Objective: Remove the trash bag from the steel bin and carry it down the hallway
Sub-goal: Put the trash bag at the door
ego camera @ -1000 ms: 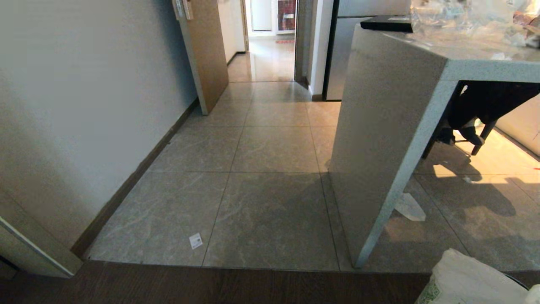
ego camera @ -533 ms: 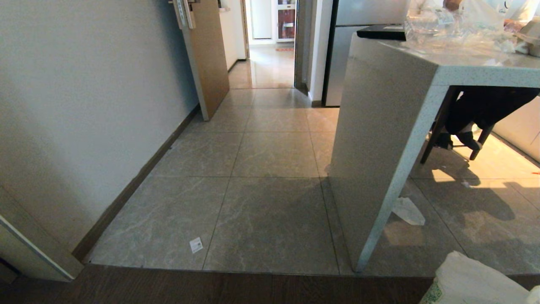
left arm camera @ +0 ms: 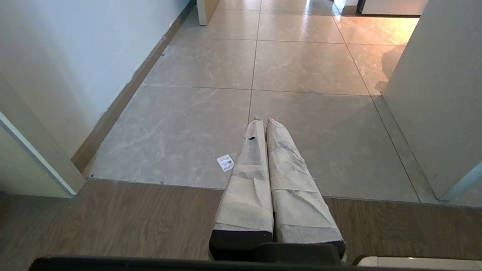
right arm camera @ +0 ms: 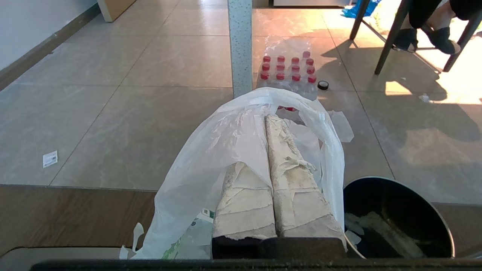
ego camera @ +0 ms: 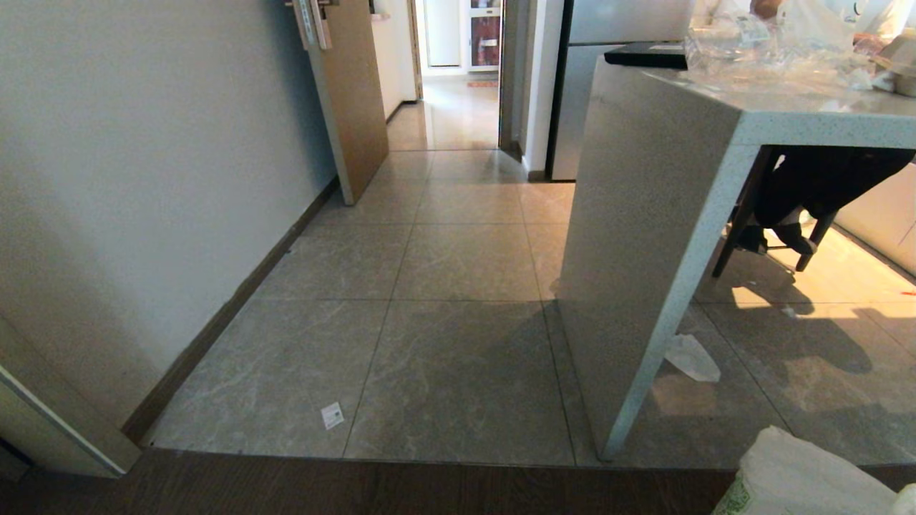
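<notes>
My right gripper (right arm camera: 264,118) is shut on the white crinkly trash bag (right arm camera: 211,158), whose film drapes over one finger; green-and-white packaging shows inside it. The bag hangs beside the steel bin (right arm camera: 395,180), not in it, and some pale scraps lie in the bin's dark inside. In the head view only the bag's top (ego camera: 801,479) shows, at the lower right corner. My left gripper (left arm camera: 263,120) is shut on nothing above the edge between wood floor and tiles. The hallway (ego camera: 458,214) of grey tiles runs ahead to a far doorway.
A stone counter (ego camera: 644,250) stands on the right, with a clear wrap heap (ego camera: 758,43) on top and a seated person's legs (ego camera: 794,214) under it. An open brown door (ego camera: 351,93) juts from the left wall. A pack of bottles (right arm camera: 288,71) and a small white scrap (ego camera: 331,413) lie on the tiles.
The head camera tilted up slightly in the first half second, so the whole scene sits a little lower. Nothing in the scene itself has moved.
</notes>
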